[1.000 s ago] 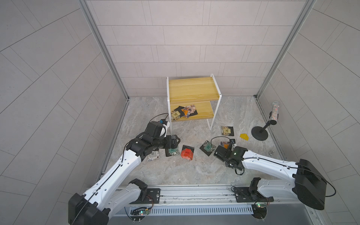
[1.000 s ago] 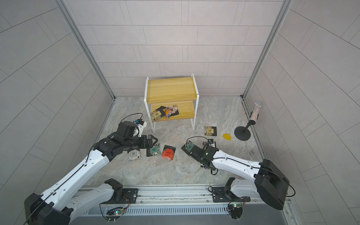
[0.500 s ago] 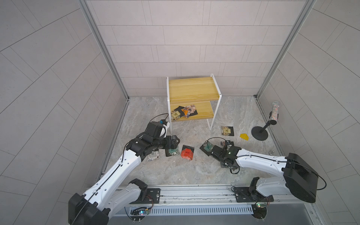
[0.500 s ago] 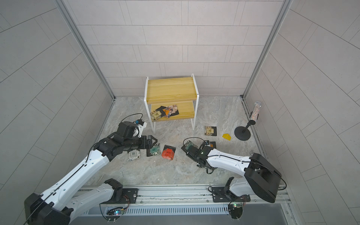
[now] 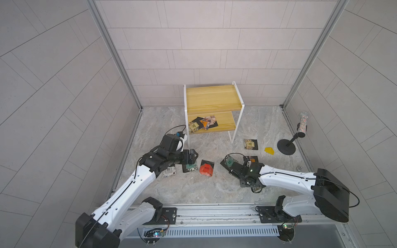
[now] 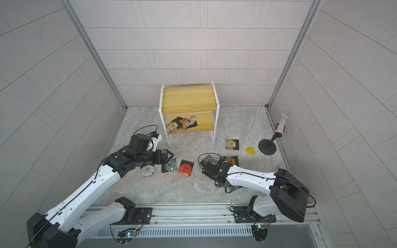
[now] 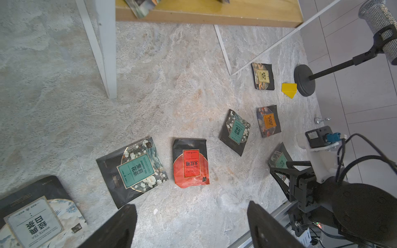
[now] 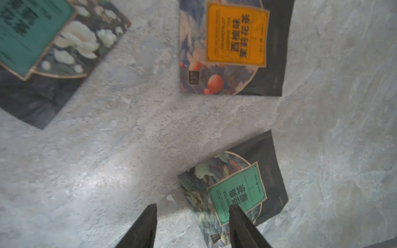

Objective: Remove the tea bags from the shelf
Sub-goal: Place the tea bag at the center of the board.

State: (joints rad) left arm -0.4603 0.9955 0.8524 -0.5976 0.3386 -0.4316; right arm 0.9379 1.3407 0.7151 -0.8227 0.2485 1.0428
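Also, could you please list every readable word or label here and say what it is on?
"JASMINE TEA": teal-label tea bag.
"WHITE TEA": white-label tea bag.
"DAHONG PAO": red tea bag.
"GRAPEFRUIT": orange-label tea bag.
"TEA", start hidden: green-label tea bag.
Each label also bears Chinese characters; finer print is too small or blurred.

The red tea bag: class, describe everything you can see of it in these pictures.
The red tea bag is a flat glossy sachet, black at one end, red and patterned elsewhere, with a gold-edged red label printed in dark characters. Slightly puffed, it lies label up on the marbled floor, touching nothing else.
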